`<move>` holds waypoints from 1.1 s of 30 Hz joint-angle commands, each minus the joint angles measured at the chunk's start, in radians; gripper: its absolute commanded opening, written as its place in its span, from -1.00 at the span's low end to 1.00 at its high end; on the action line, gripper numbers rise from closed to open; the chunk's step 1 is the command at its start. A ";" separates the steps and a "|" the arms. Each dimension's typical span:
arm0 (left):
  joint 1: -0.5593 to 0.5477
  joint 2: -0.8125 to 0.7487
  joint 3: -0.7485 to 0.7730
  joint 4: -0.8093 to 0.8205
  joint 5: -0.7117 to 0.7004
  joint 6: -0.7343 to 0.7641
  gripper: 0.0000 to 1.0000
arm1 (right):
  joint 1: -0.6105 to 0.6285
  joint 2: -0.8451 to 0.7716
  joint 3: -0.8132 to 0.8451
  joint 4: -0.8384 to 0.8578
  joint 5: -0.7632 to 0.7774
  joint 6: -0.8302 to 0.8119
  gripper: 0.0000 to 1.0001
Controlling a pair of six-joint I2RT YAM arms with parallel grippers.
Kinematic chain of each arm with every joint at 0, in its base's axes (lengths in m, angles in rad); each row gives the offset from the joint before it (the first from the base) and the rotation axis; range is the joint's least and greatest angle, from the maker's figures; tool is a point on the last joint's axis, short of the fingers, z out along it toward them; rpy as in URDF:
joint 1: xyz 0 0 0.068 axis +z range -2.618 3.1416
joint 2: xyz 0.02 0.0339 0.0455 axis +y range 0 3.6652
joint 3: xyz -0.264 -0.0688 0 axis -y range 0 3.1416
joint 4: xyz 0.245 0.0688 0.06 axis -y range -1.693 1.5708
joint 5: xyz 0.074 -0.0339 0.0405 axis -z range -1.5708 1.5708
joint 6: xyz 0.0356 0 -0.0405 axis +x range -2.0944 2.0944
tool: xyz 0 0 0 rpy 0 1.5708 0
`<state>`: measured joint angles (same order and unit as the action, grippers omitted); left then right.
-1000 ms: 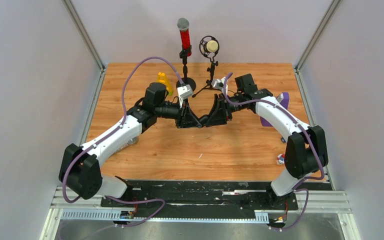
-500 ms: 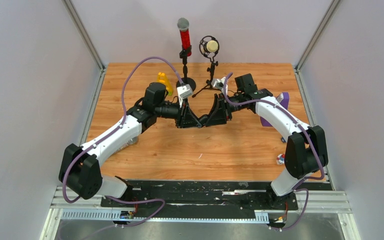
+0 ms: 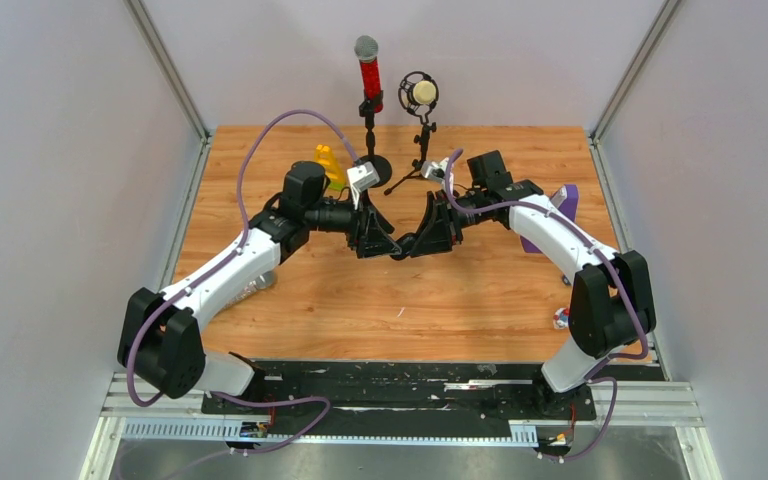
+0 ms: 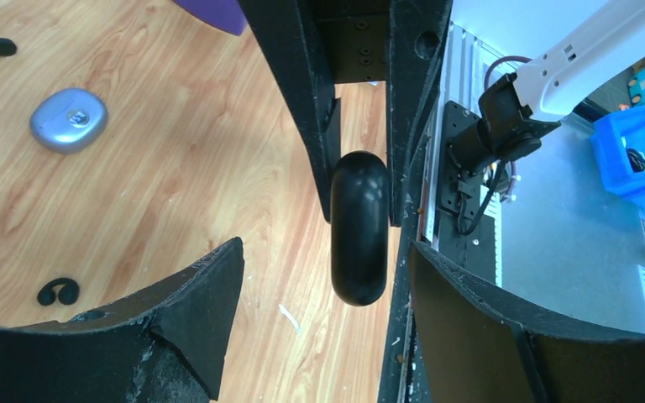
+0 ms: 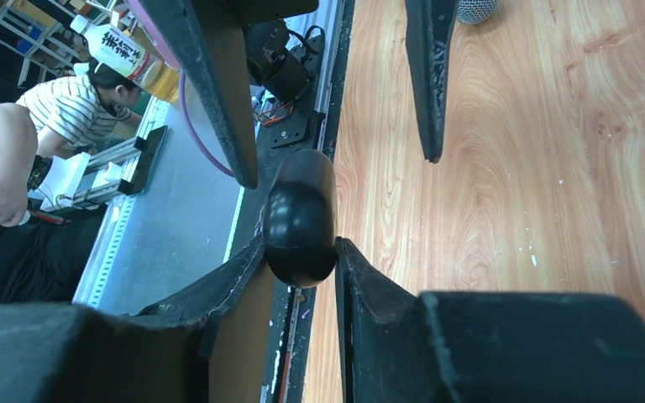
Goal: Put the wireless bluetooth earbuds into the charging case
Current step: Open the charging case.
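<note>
A black, glossy oval charging case [image 5: 300, 218] hangs above the middle of the table, and my right gripper [image 5: 300, 252] is shut on its sides. The left wrist view shows the same case [image 4: 359, 227] edge-on between the right fingers. My left gripper [image 4: 319, 277] faces it with its jaws spread wide, touching nothing. From above, the left gripper [image 3: 390, 244] and right gripper [image 3: 415, 243] meet tip to tip. A tiny pair of black earbuds [image 4: 59, 291] lies on the wood below the left gripper.
A grey-blue oval case [image 4: 69, 120] lies on the table. A red microphone [image 3: 369, 70] and a round microphone on a tripod [image 3: 421, 95] stand at the back. A yellow object [image 3: 328, 165] sits back left, a purple object [image 3: 565, 205] at the right.
My left gripper has opened, let go of the black case and drawn back a little. The right gripper still holds the case in the same place.
</note>
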<state>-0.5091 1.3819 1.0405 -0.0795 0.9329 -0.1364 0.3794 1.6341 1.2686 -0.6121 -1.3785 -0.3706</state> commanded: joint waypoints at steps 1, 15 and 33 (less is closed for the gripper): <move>0.012 -0.020 0.006 0.038 0.002 -0.014 0.57 | 0.007 -0.017 0.001 0.006 -0.037 -0.049 -0.76; 0.013 -0.019 -0.003 0.046 0.003 -0.011 0.57 | 0.018 -0.023 0.009 -0.020 -0.030 -0.073 -0.77; 0.009 0.006 0.004 0.019 0.031 0.007 0.54 | 0.027 -0.017 0.026 -0.019 -0.005 -0.058 -0.78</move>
<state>-0.4995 1.3823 1.0405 -0.0708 0.9356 -0.1406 0.3988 1.6337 1.2682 -0.6395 -1.3697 -0.4126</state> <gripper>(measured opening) 0.774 0.313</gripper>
